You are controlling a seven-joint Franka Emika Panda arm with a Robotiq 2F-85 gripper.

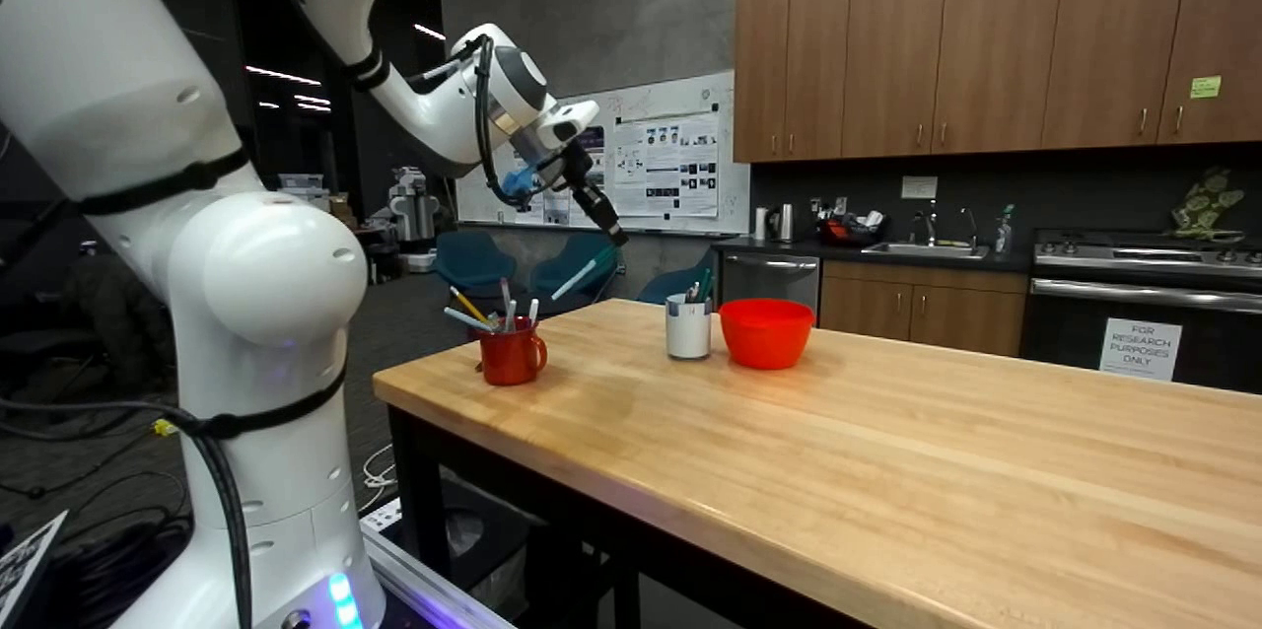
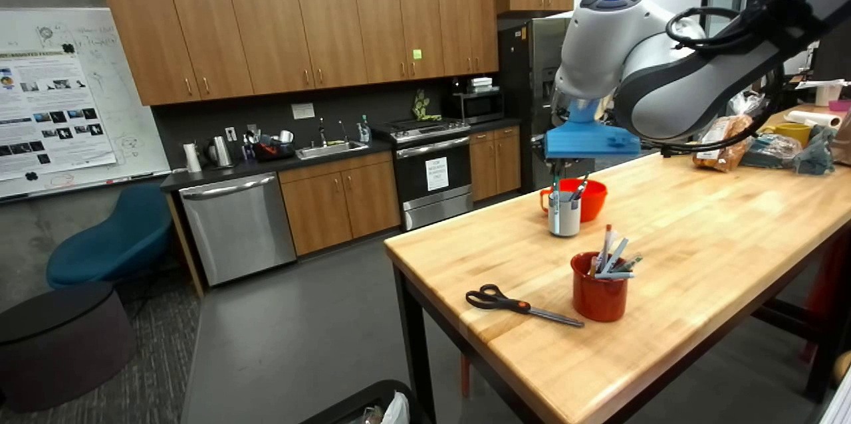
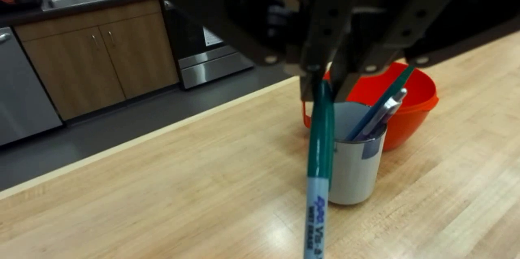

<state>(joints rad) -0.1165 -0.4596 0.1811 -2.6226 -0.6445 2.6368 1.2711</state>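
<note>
Wrist view: gripper (image 3: 326, 89) pinches green-capped marker (image 3: 319, 165) only at top end; bump against white cup (image 3: 354, 171) could twist it loose!

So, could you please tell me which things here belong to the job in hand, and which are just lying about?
Likely part of the job:
marker, pinched in the gripper
white cup, with pens in it
red mug, also holding pens

Apparently just lying about:
scissors
red bowl, near the white cup
kettle
</note>
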